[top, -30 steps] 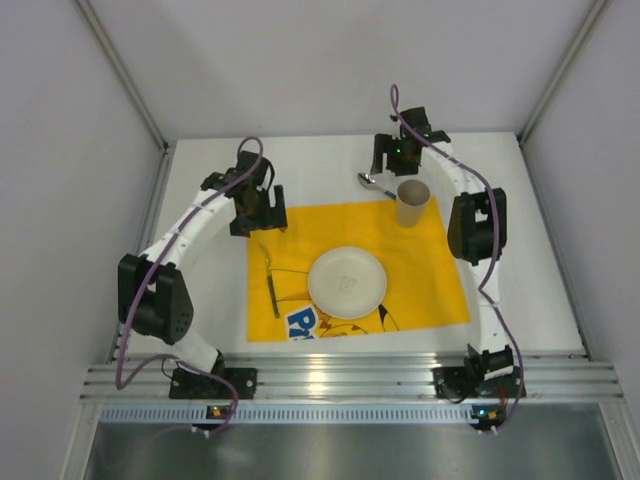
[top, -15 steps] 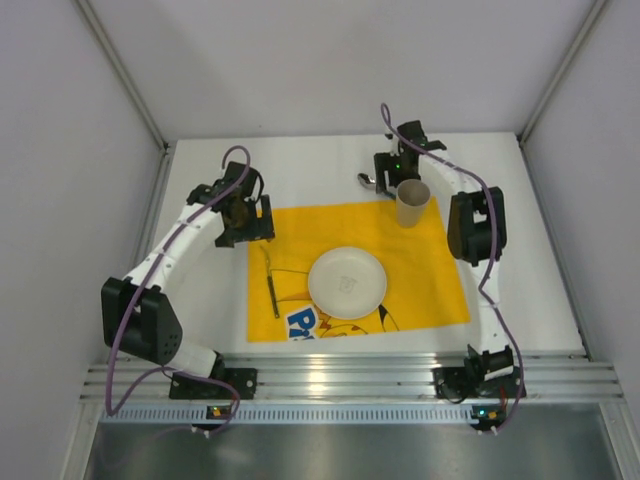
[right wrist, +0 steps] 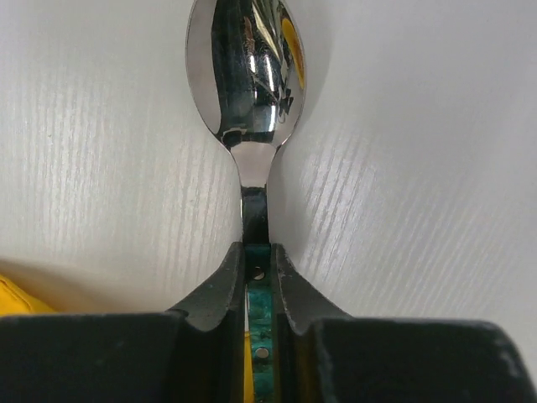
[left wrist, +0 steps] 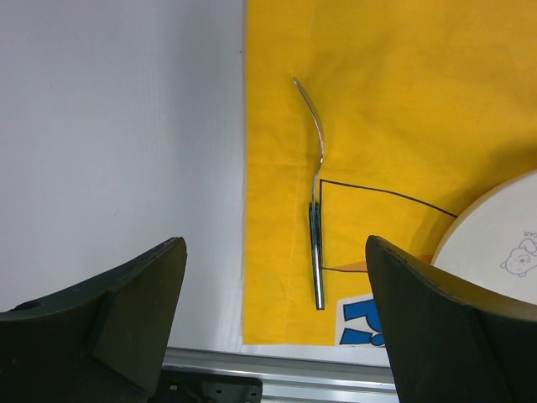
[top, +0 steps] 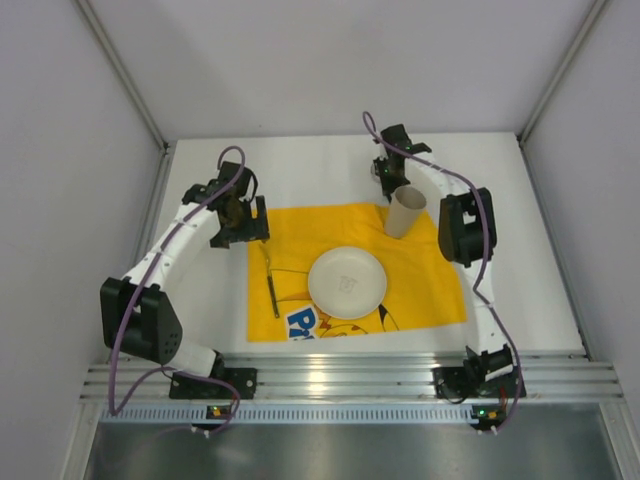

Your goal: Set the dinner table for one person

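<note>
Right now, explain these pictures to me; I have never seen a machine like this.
Two robot arms are bolted at the near edge of a white table. The wide picture looks down from above; the other two come from a camera on each wrist. On the table lies a yellow cloth with a white plate, a paper cup and a slim utensil. The left arm hovers near that utensil, jaws wide apart and empty. The right arm has its jaws closed on the handle of a spoon beyond the cloth.
</note>
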Controlling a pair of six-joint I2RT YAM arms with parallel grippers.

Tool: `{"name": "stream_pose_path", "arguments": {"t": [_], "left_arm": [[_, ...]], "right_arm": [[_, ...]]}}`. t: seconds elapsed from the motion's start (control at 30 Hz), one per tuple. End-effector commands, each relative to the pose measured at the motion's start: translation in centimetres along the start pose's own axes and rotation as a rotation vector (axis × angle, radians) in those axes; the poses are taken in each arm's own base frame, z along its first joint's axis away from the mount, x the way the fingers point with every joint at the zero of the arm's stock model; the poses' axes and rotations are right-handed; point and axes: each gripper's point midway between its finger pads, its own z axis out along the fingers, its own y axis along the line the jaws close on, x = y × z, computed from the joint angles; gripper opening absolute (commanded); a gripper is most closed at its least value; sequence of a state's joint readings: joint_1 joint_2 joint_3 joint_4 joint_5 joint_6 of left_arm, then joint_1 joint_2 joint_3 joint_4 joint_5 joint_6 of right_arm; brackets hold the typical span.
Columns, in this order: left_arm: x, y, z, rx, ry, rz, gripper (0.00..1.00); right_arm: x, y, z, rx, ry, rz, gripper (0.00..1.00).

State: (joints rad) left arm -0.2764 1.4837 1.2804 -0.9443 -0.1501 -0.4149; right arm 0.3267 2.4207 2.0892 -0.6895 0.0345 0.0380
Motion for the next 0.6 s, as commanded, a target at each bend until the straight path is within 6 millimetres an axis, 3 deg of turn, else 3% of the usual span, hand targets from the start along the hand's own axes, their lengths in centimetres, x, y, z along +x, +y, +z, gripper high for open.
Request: {"name": "stream_pose_path", "arguments": {"t": [0.0,0.13,0.33,0.57], "left_arm": [[-0.3,0.7,-0.4,0.000,-0.009,0.012,0.93],[-0.4,0.5,0.0,0.008,0.000,0.013,0.93],[-0.6,0.0,0.2,0.024,0.007,0.010,0.93],[-0.9,-0.4,0.1,0.044,0.003,-0.005,0.93]], "right_arm": [[3.2,-0.1,2.2,0.055,0.106,-0.015,0.05],[0.7,-1.3,1.5,0.118,0.036,-0.011,0.00],[-6.0,-5.1,-1.6,0.202,-0.157,0.058,0.00],[-9.4,-8.6,-5.7,0.298,-0.262,0.111,0.00]]}}
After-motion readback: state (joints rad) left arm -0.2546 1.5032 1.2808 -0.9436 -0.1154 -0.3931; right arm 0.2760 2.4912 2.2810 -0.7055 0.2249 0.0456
